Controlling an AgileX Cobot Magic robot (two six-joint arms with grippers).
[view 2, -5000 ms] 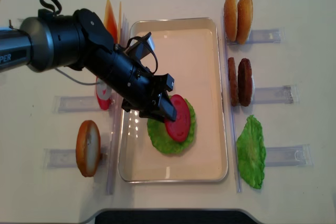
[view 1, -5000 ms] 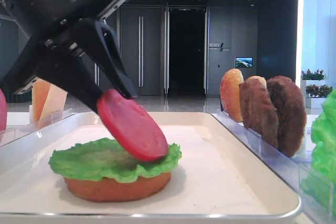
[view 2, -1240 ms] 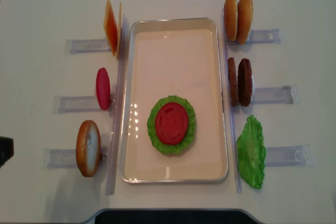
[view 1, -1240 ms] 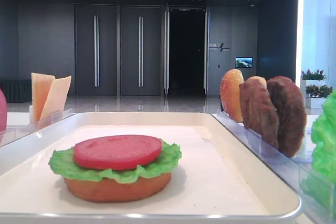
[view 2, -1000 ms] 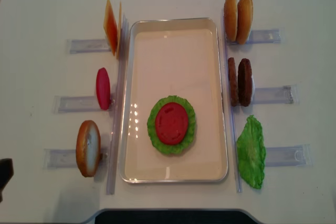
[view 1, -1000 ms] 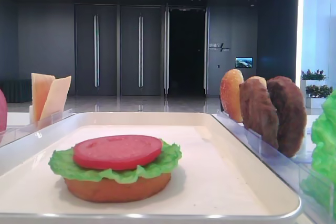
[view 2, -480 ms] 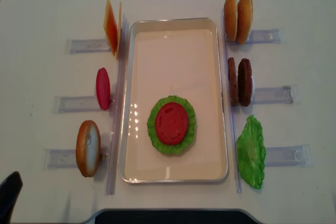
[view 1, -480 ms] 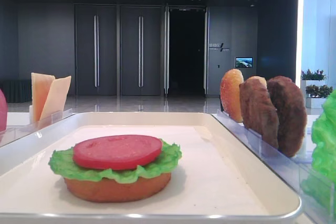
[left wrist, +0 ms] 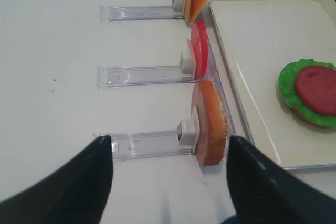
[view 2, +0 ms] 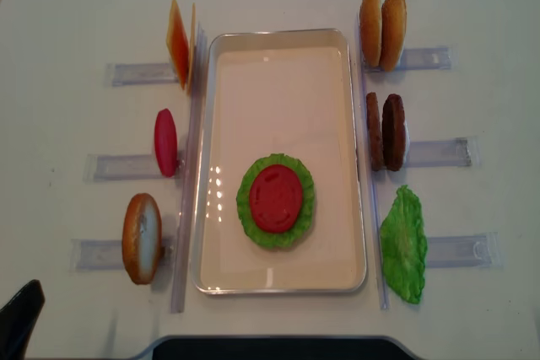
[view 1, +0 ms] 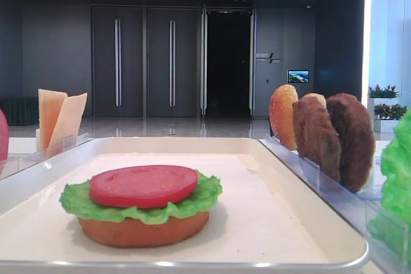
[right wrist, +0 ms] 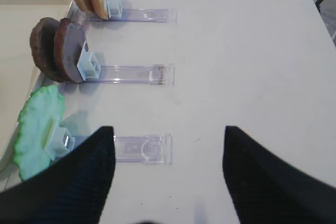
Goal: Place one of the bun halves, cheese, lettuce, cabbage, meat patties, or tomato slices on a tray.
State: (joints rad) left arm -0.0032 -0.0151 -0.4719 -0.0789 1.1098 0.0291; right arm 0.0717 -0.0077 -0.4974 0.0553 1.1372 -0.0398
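On the white tray (view 2: pixel 278 38) lies a bun half (view 1: pixel 144 230) with a lettuce disc (view 2: pixel 251 223) on it and a tomato slice (view 2: pixel 277 198) flat on top. My left gripper (left wrist: pixel 168 141) hangs open and empty over the table, left of the upright bun half (left wrist: pixel 210 121) in its clear holder. Only its dark tip (view 2: pixel 18 319) shows in the top view. Right of the tray, my right gripper (right wrist: pixel 168 129) is open and empty above a clear holder (right wrist: pixel 143 149). Beside it stands a green leaf (right wrist: pixel 38 129); lettuce or cabbage, I cannot tell.
Left of the tray, holders carry cheese slices (view 2: pixel 179 42) and a tomato slice (view 2: pixel 165 142). On its right stand two bun halves (view 2: pixel 381 29) and two meat patties (view 2: pixel 386 132). The tray's far half (view 2: pixel 283 99) is bare.
Five seconds ago my left gripper held the tomato slice over the lettuce; the slice now lies flat, released. Since then the arm's dark tip has slid down the left edge.
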